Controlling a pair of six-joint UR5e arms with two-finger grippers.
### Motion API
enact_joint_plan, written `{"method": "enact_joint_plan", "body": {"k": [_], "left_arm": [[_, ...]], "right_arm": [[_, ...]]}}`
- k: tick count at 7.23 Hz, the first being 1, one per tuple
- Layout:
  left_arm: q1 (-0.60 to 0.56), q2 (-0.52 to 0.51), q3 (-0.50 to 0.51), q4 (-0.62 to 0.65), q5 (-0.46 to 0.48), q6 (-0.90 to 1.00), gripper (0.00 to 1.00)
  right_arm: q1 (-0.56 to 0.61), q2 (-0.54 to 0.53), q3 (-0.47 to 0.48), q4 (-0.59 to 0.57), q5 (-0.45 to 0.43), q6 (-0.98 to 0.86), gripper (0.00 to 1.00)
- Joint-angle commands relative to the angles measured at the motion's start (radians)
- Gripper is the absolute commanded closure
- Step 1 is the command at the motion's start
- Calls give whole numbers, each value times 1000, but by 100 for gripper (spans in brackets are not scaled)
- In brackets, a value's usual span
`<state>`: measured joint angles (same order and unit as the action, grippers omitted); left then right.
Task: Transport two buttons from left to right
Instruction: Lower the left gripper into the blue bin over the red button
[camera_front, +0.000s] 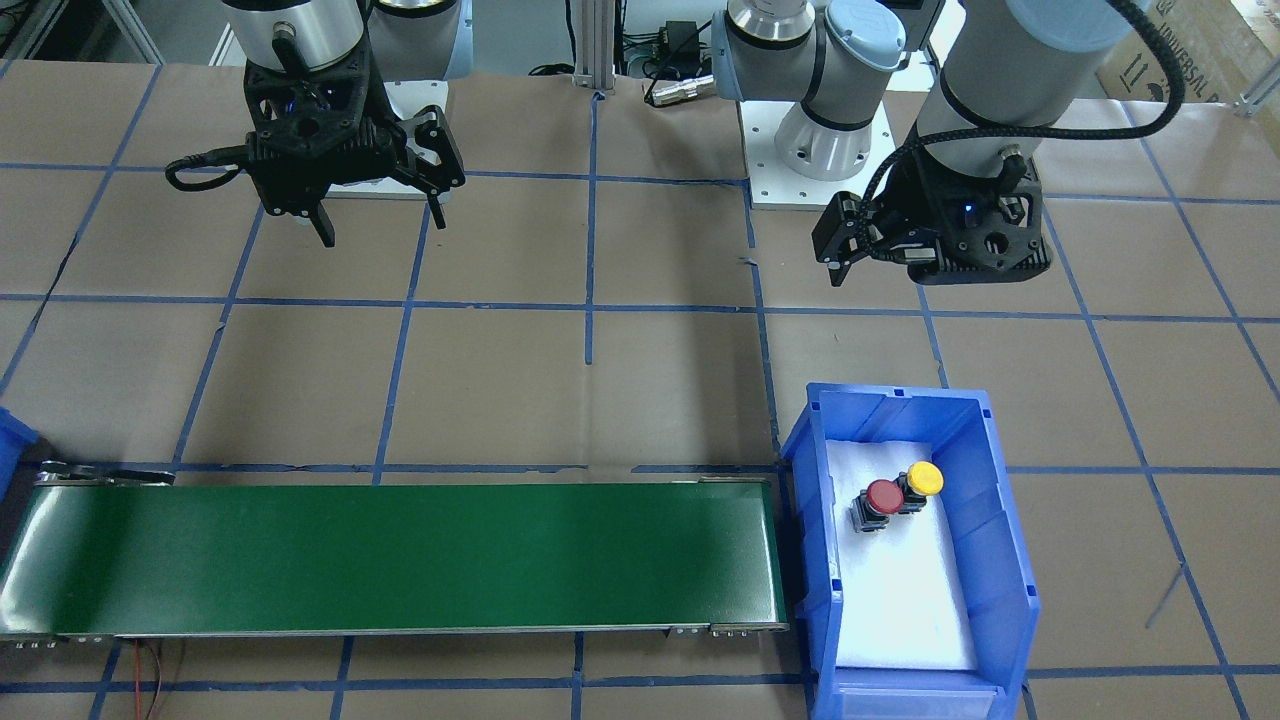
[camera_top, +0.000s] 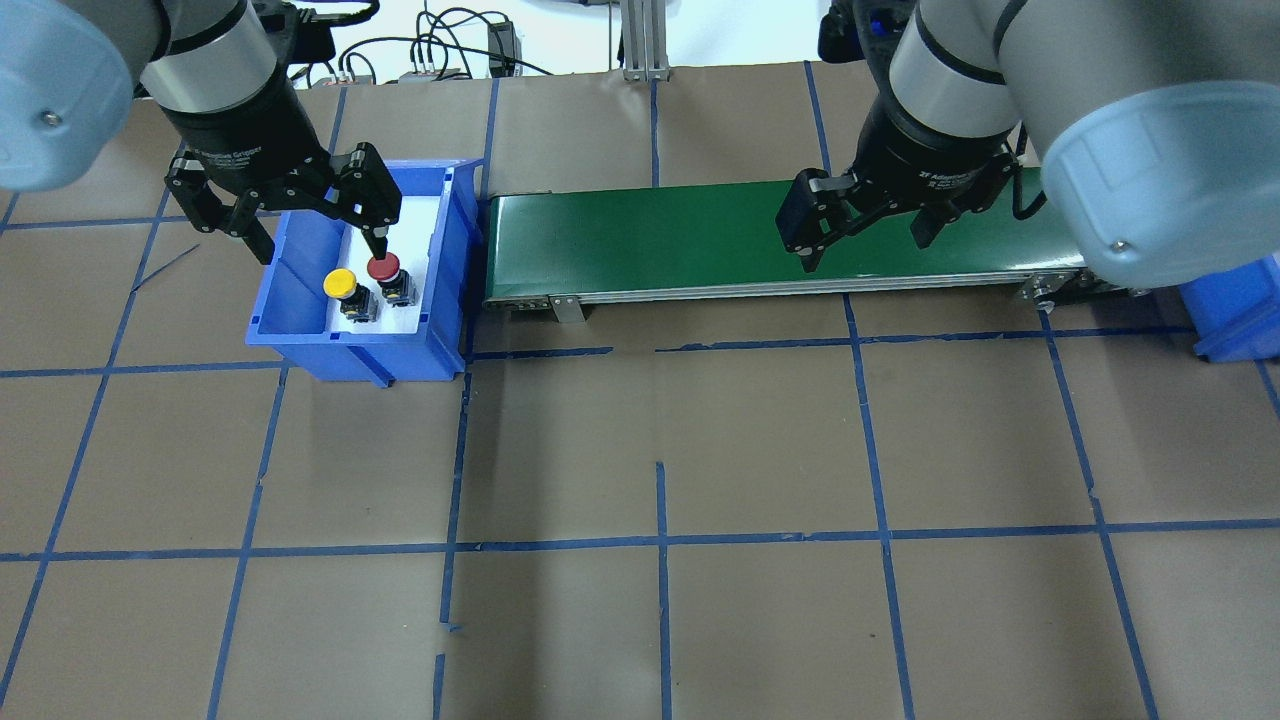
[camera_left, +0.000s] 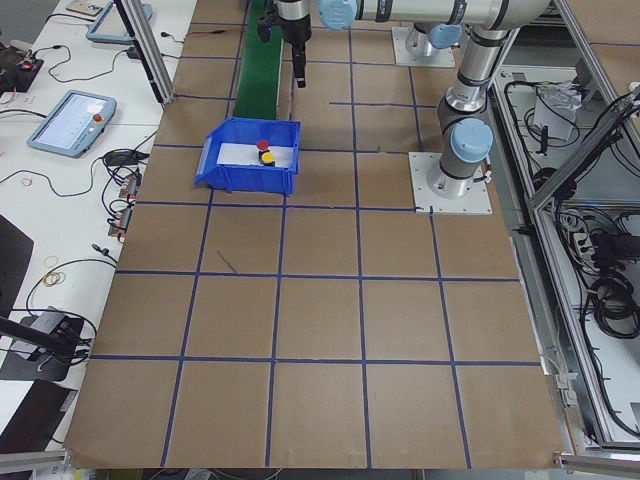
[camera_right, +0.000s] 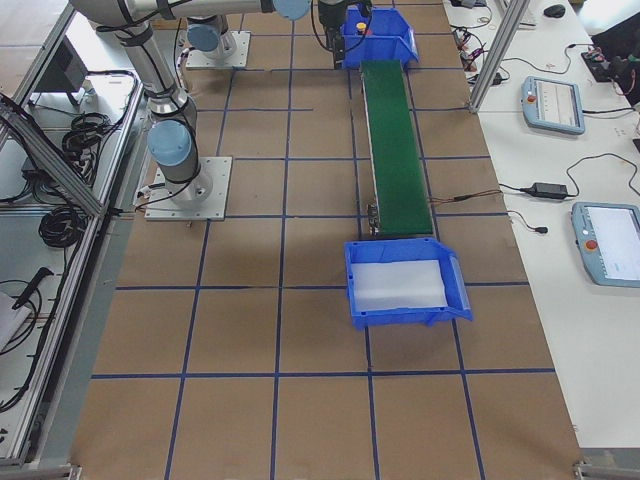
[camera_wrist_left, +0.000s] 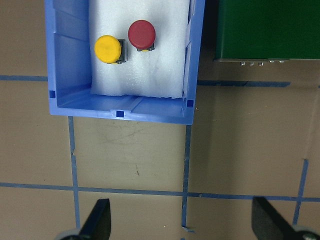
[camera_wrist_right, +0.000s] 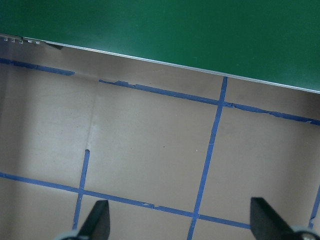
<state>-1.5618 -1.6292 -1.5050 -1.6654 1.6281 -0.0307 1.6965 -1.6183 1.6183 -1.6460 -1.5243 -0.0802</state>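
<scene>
The red-capped button (camera_front: 884, 497) and the yellow-capped button (camera_front: 924, 479) stand side by side on white foam in a blue bin (camera_front: 1000, 560) at the conveyor's end on my left. They also show in the left wrist view, red (camera_wrist_left: 141, 33) and yellow (camera_wrist_left: 108, 49). My left gripper (camera_top: 315, 240) is open and empty. It hangs high above the table just on the robot's side of the bin. My right gripper (camera_top: 862, 245) is open and empty, above the table on the robot's side of the conveyor.
A green conveyor belt (camera_top: 680, 235) runs from the bin with the buttons to a second blue bin (camera_right: 400, 310), which has white foam in it, on my right. Brown paper with blue tape lines covers the table (camera_top: 660, 440).
</scene>
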Motion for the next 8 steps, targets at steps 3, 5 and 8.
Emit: {"method": "enact_joint_plan", "body": {"k": [3,5,8], "left_arm": [[78,-9,-6,16,-82,56,0],[123,-123,12,186,-79,100,0],[129,-270,-3,335,9,468,0]], "right_arm": [[0,0,0,0,1,0,0],[0,0,0,0,1,0,0],[0,0,0,0,12,0,0]]}}
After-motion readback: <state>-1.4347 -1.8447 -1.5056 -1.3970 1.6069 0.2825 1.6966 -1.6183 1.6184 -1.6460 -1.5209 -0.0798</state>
